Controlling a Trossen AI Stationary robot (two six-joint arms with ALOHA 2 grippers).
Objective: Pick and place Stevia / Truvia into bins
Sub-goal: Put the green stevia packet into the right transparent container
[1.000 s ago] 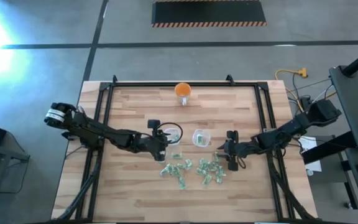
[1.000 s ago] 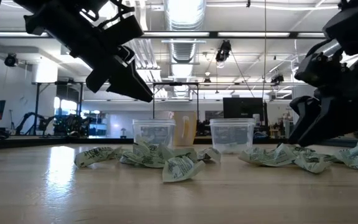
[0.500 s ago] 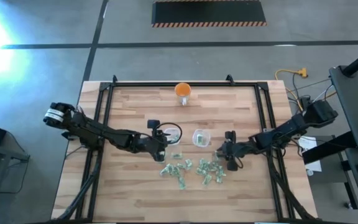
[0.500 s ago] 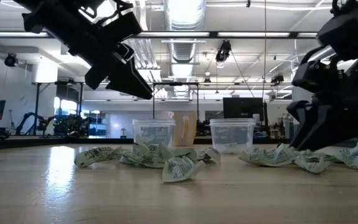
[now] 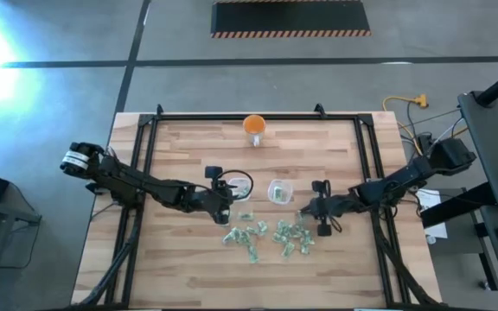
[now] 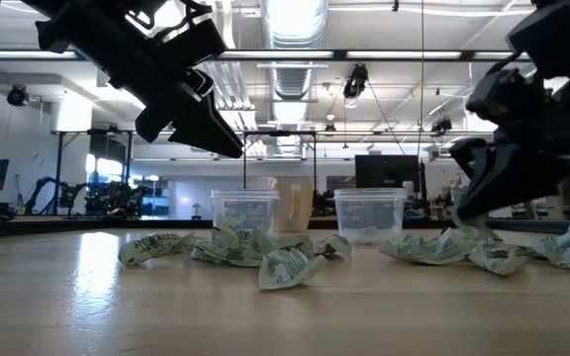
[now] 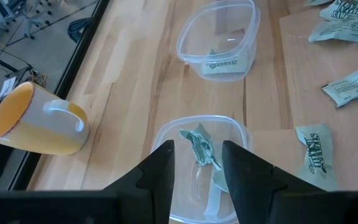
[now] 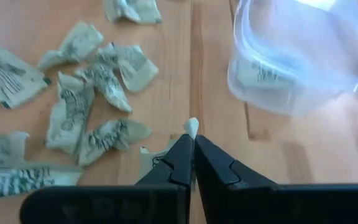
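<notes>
The wooden surface (image 5: 188, 250) sits in a black frame, w/ both dark arms reaching in from the sides toward its middle. Left arm stretches across from the left edge; left gripper (image 7: 197, 167) hangs directly over the left bin (image 5: 239, 185), jaws spread, nothing between them; in the left wrist view a crumpled sachet (image 7: 201, 148) shows in the gap, lying inside that bin. Right arm comes in from the right edge; right gripper (image 8: 192, 155) is low at the right end of the scattered packets, just beside the right bin (image 5: 280, 191), jaws pressed together on one Stevia sachet (image 8: 192, 127), whose pale tip pokes out past the tips. An orange cup (image 5: 254, 126) stands near the far edge in the high view, well apart from the rest; the left wrist view shows it w/ a white handle. The two bins are clear squarish cups side by side mid-surface, apart from each other; the right bin has one flat packet (image 7: 224, 63) lying at its bottom. The rest of the Stevia / Truvia packets (image 5: 271, 235) lie loose on the surface in front of the bins, in two rough clusters, most crumpled, some touching or overlapping; the low view shows them as a ragged row, bins behind. None of the loose ones touch a bin as far as can be seen.
</notes>
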